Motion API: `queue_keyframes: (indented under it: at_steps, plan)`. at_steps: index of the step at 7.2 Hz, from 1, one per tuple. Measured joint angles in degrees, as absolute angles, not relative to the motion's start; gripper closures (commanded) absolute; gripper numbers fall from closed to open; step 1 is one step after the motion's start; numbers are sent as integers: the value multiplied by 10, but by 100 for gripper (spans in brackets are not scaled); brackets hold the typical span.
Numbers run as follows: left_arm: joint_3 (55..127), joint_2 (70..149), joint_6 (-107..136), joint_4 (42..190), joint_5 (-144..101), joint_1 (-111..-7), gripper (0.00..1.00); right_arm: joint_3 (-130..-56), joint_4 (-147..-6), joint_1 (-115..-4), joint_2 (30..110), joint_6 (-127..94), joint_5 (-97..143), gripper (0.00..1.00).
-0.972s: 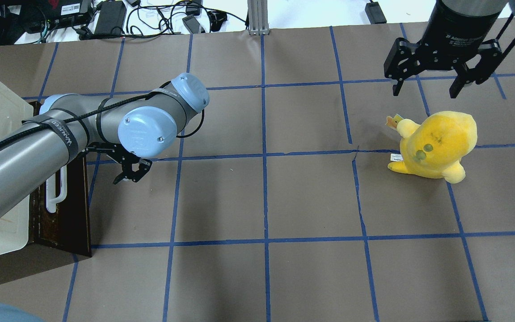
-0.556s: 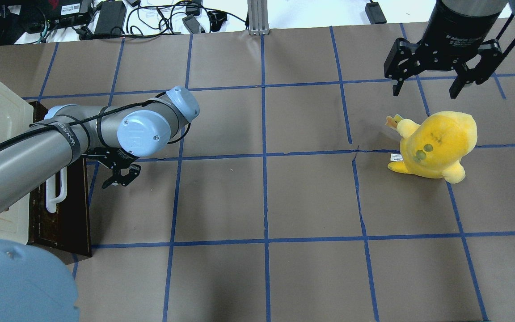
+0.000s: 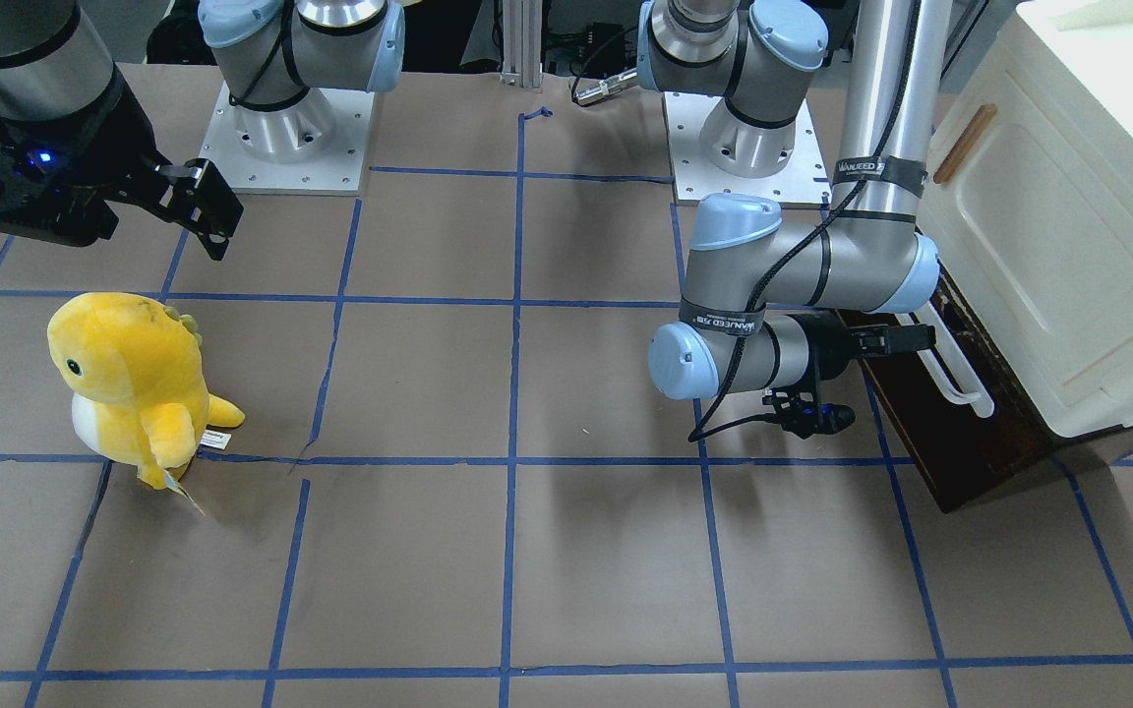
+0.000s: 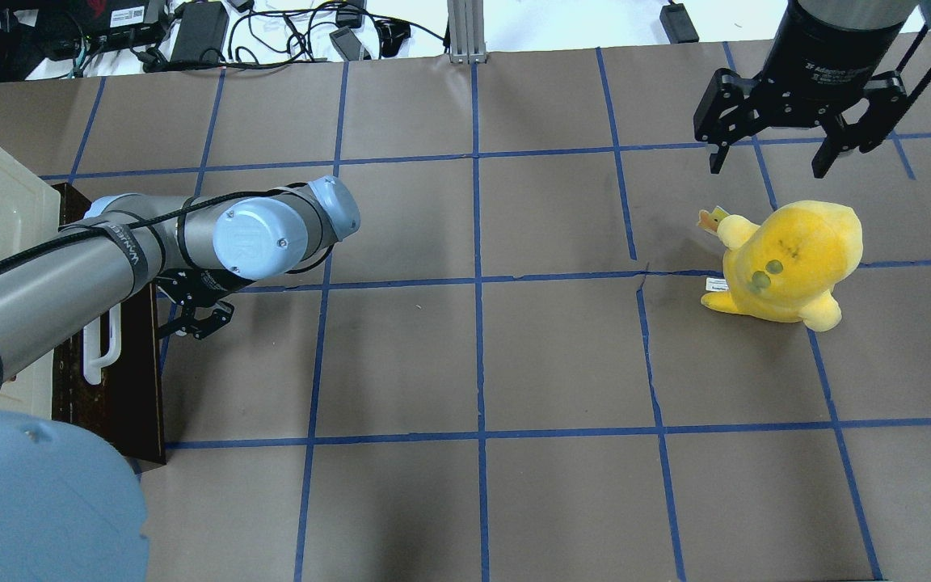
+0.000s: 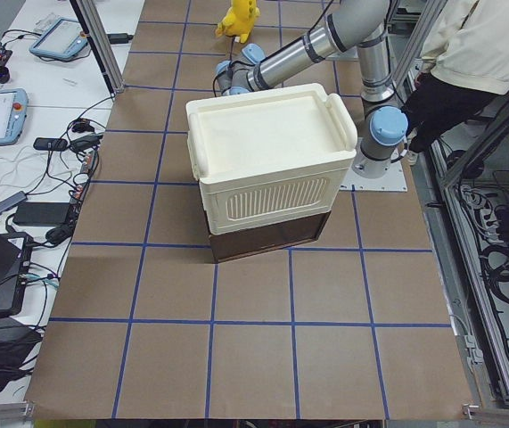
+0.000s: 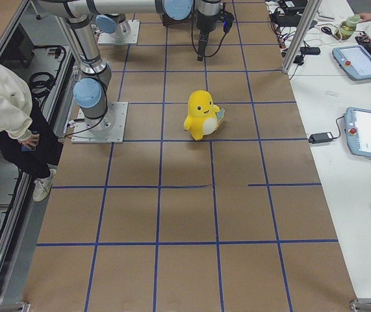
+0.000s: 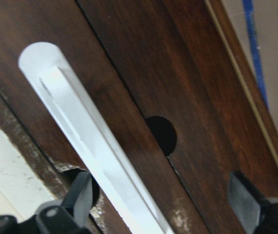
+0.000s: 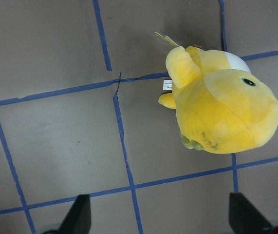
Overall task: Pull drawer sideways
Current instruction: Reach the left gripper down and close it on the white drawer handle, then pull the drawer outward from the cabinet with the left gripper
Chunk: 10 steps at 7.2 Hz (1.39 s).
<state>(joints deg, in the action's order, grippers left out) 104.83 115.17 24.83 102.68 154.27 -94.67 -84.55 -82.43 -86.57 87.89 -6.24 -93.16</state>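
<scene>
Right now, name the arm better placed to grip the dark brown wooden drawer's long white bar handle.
Left. The left end effector, open, closely faces the long white bar handle; the right end effector hangs far off by the yellow plush toy.

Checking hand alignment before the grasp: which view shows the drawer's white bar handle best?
The left wrist-mounted view: the white bar handle crosses the frame close up against the dark drawer front. Front-facing shows it small, beside the left arm; overhead, that arm partly covers it; the side views do not show it.
</scene>
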Motion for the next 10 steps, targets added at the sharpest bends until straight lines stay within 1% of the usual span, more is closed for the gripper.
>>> queue_keyframes:
  at_steps: [1,2,3,4,5,7,8,10]
  plan:
    - [1048,1151,255,1045,1550,-943,19,-846,-824,-866,879,-62,-932,0]
    - [1046,1153,261,1052,1554,-940,45,-846,-824,-866,879,-62,-932,0]
    - [1044,1155,264,1054,1555,-939,57,-846,-824,-866,879,-62,-932,0]
    - [1040,1158,266,1054,1556,-938,64,-846,-824,-866,879,-62,-932,0]
    - [1037,1159,266,1055,1557,-938,68,-846,-824,-866,879,-62,-932,0]
    - [1034,1159,266,1055,1560,-938,70,-846,-824,-866,879,-62,-932,0]
    - [1034,1159,266,1055,1561,-938,73,-846,-824,-866,879,-62,-932,0]
    - [1034,1158,267,1056,1562,-938,72,-845,-824,-866,879,-62,-932,0]
